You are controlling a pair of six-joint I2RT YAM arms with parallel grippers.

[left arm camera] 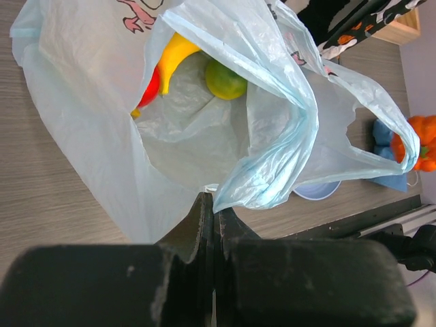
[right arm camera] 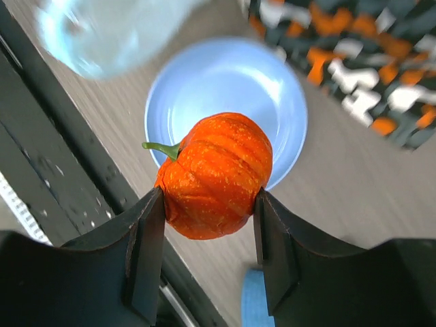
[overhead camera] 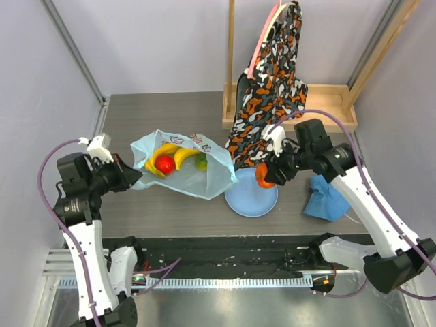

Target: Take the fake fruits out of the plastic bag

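Note:
The light-blue plastic bag lies open on the table left of centre. Inside it are the yellow banana bunch, the red round fruit and the green round fruit; the bag, banana and green fruit also show in the left wrist view. My left gripper is shut on the bag's left edge. My right gripper is shut on the orange ribbed fruit and holds it above the edge of the round pale-blue plate.
The plate sits right of the bag. A solid blue cloth lies at the right. A patterned black-orange-white garment hangs on a wooden stand at the back. A black rail runs along the near edge.

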